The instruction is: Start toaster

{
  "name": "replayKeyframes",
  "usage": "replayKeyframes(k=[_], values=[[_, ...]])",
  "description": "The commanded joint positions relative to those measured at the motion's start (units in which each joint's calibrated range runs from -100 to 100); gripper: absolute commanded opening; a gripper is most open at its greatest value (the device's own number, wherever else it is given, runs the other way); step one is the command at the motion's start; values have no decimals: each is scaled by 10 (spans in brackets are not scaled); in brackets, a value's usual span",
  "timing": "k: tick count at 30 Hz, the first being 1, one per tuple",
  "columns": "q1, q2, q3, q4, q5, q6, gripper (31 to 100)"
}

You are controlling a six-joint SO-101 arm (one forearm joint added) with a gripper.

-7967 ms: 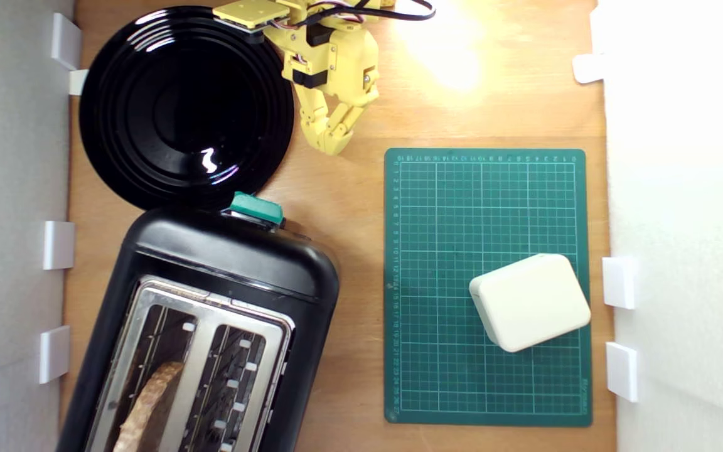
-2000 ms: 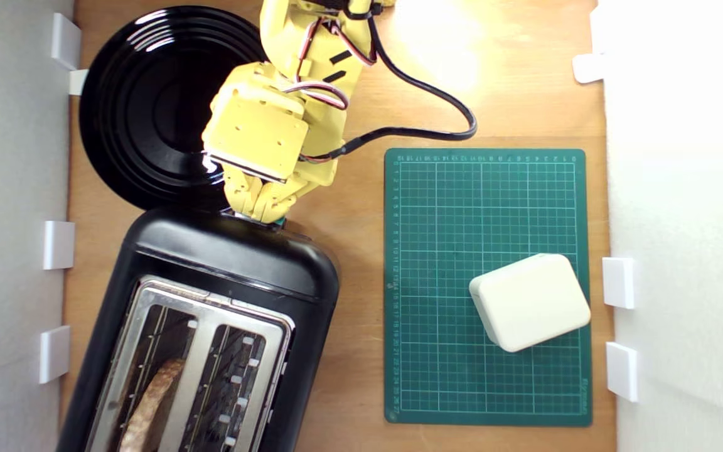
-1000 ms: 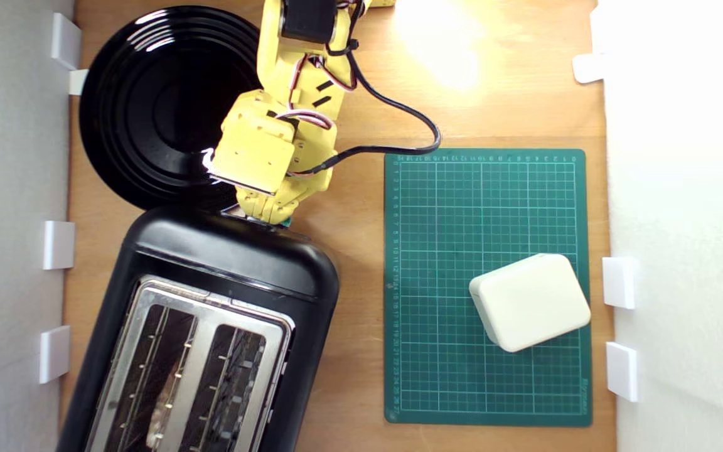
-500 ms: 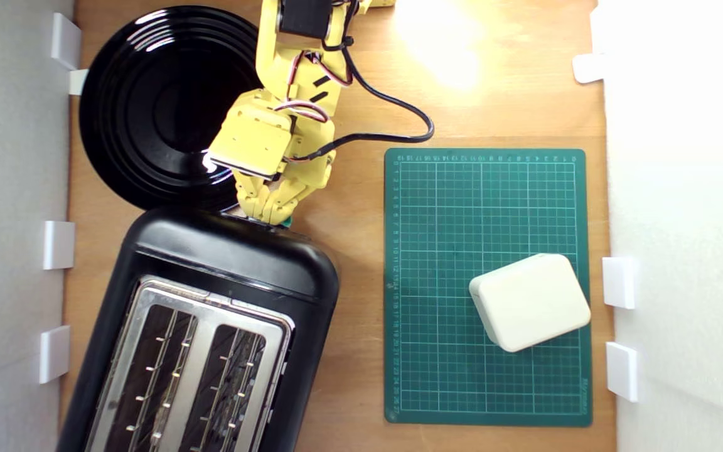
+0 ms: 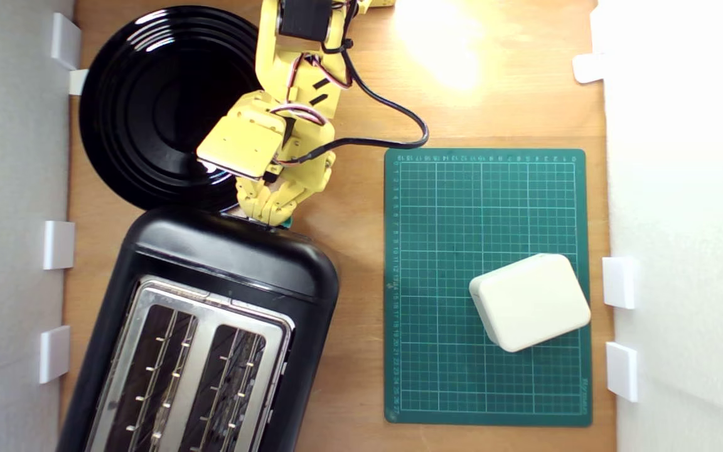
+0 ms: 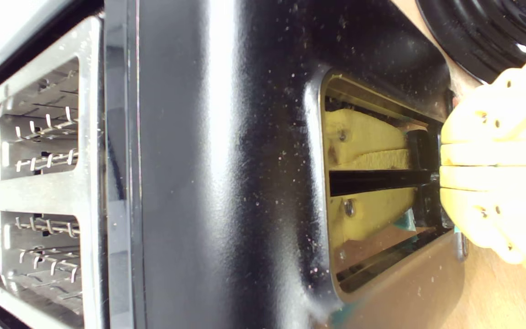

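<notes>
With my claw point(image 5: 268, 210) closed, gripping nothing, pressing the lever point(image 5: 286, 221) at the toaster point(image 5: 230, 263) end mid-frame, I'd lift off next.

I see the toaster point(image 5: 223, 263), a large glossy black body with rounded corners, standing on the wooden table at the exterior view's lower left, turned slightly askew and cut off by the frame's bottom edge. Its silver top plate point(image 5: 148, 295) carries two long slots lined with wire guides point(image 6: 44, 128); I can make out no bread inside them. On the end face, a recessed shiny panel with a dark vertical slit point(image 6: 372, 182) reflects yellow. Only a sliver of the teal lever point(image 5: 286, 221) shows, low on that end.
</notes>
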Motion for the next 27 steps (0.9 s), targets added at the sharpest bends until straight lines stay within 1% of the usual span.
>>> replayKeyframes(k=[1,10,17,21,27], values=[[10,135,4,-1,35,0,313],[5,179,6,6,94,7,313],[5,186,15,6,97,8,313],[5,175,2,5,96,4,313],[9,106,-52,4,96,4,313]])
